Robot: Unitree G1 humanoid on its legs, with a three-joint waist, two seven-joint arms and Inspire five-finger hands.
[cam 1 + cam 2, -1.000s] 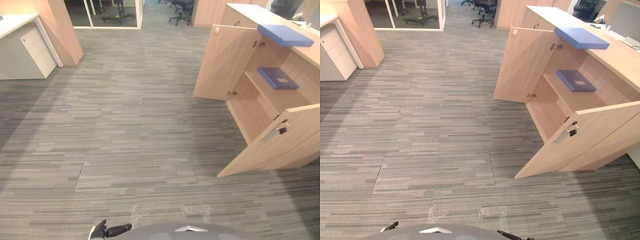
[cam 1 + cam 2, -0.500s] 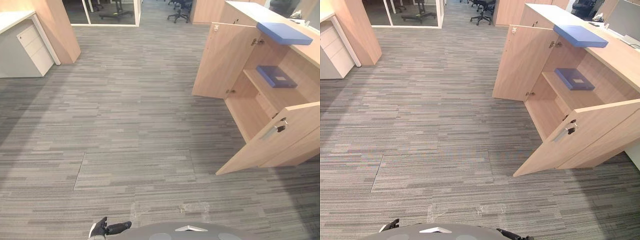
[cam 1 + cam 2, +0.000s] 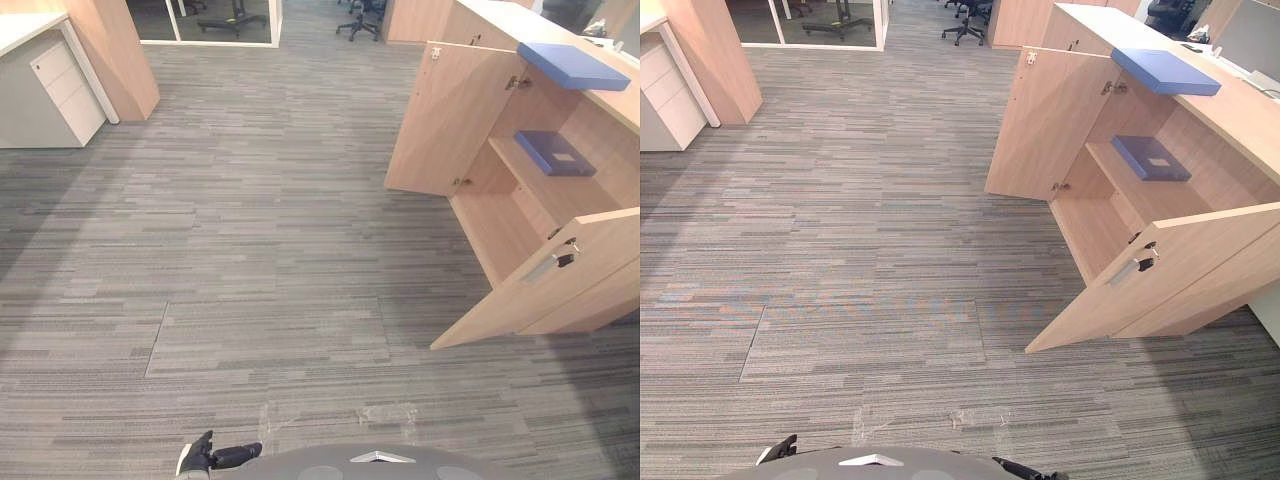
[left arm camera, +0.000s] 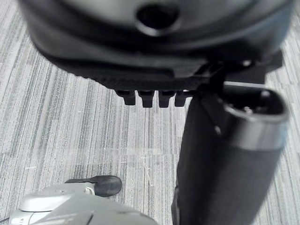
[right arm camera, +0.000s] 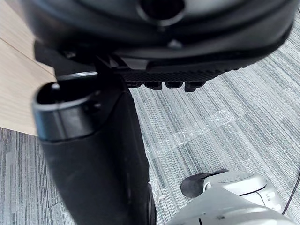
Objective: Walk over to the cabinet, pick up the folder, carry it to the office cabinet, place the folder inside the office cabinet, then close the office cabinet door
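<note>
I see the office cabinet (image 3: 455, 120) on my right, both doors swung open, a blue folder (image 3: 573, 66) lying flat on its top, a second blue folder (image 3: 555, 153) on the inner shelf, grey carpet (image 3: 250, 220) between us, my left hand (image 3: 205, 459) and right hand (image 5: 93, 154) low by my sides, well apart from the folders, fingers (image 4: 147, 97) relaxed and loosely straight, holding nothing.

Left hand (image 4: 154, 56) and right hand (image 5: 187, 51) are black, each with a thick rounded thumb and ribbed palm edge
</note>
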